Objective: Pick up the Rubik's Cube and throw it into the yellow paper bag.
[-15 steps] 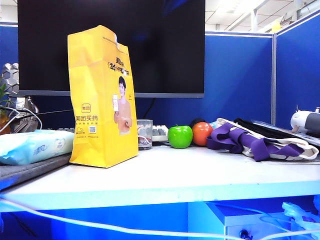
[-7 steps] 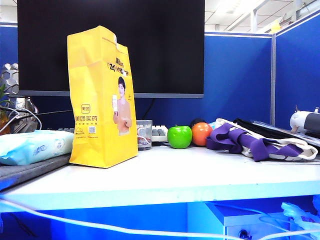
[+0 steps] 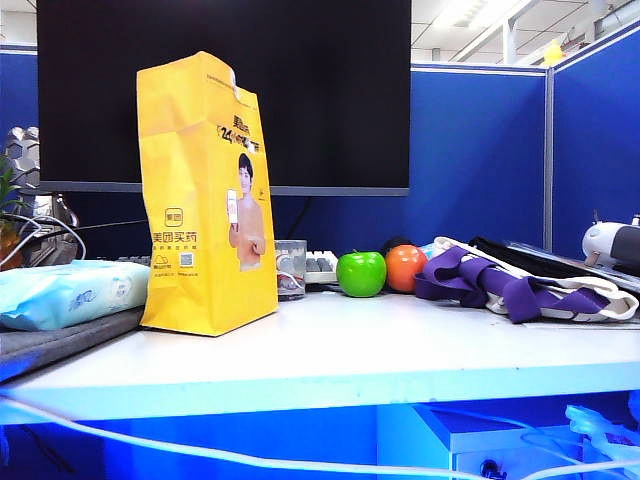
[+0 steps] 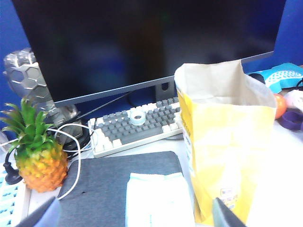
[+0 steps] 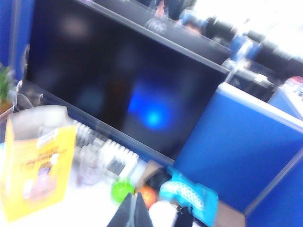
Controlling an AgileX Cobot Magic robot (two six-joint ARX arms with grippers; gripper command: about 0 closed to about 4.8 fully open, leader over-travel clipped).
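The yellow paper bag stands upright on the white table, left of middle, with a printed person on its side. The Rubik's Cube is out of view in every frame. My left gripper hangs open above the table edge next to the bag, whose mouth gapes open; nothing is between its fingertips. My right gripper is shut and empty, raised above the table with the bag off to one side. Neither gripper shows in the exterior view.
A green apple, an orange and a purple-strapped cloth bag lie right of the yellow bag. A wipes packet rests on a grey mat. Behind are a keyboard, pineapple, glass and monitor.
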